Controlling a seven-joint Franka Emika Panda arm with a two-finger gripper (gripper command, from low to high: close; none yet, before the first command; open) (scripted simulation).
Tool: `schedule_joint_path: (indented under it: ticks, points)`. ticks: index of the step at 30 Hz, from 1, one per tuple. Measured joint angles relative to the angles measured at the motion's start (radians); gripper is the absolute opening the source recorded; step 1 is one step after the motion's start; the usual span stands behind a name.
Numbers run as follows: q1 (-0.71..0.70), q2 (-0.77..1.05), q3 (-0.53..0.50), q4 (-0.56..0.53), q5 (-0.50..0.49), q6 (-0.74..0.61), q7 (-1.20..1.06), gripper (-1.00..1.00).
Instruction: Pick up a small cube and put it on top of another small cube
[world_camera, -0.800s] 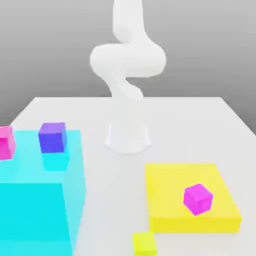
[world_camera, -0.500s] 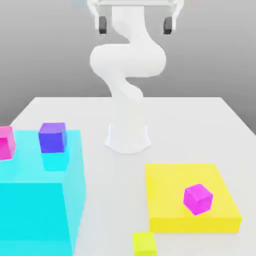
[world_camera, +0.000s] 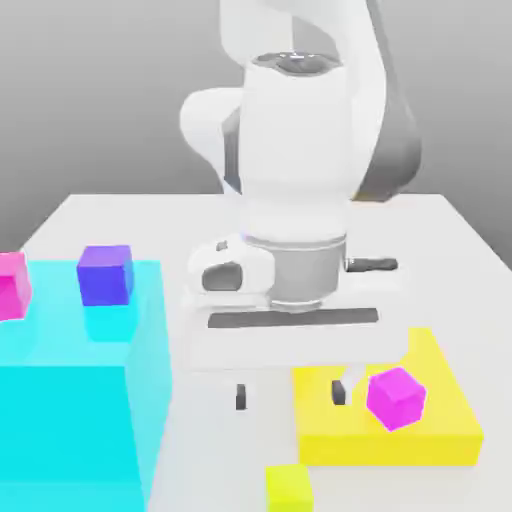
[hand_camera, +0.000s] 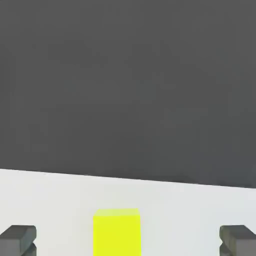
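The arm (world_camera: 300, 150) was a smooth, glossy white body with grey joints, filling the upper middle of the exterior view. Its gripper (world_camera: 289, 395) hung over the matte white table (world_camera: 440, 225) with its two dark, blocky fingers (world_camera: 240, 397) spread wide apart and nothing between them. The small yellow cube (world_camera: 288, 489), flat-coloured and sharp-edged, sat at the lower edge of the frame, just below the gripper; the hand view had it low in the middle (hand_camera: 116, 233). A magenta cube (world_camera: 396, 398) rested on a flat yellow slab (world_camera: 440, 430) at lower right. At left a purple cube (world_camera: 105, 275) and a pink cube (world_camera: 12, 285) stood on a large cyan block (world_camera: 70, 400). No surface carried readable writing.
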Motion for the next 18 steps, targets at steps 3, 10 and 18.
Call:
schedule_joint_path:
  ticks: [3,10,18]
  points:
    - [0.004,0.109,0.002,-0.008,-0.003,0.047,-0.001,0.0]
    - [0.015,0.281,-0.01,0.021,-0.013,0.175,0.005,-1.0]
    - [0.009,0.196,-0.003,0.004,-0.008,0.108,0.002,-1.0]
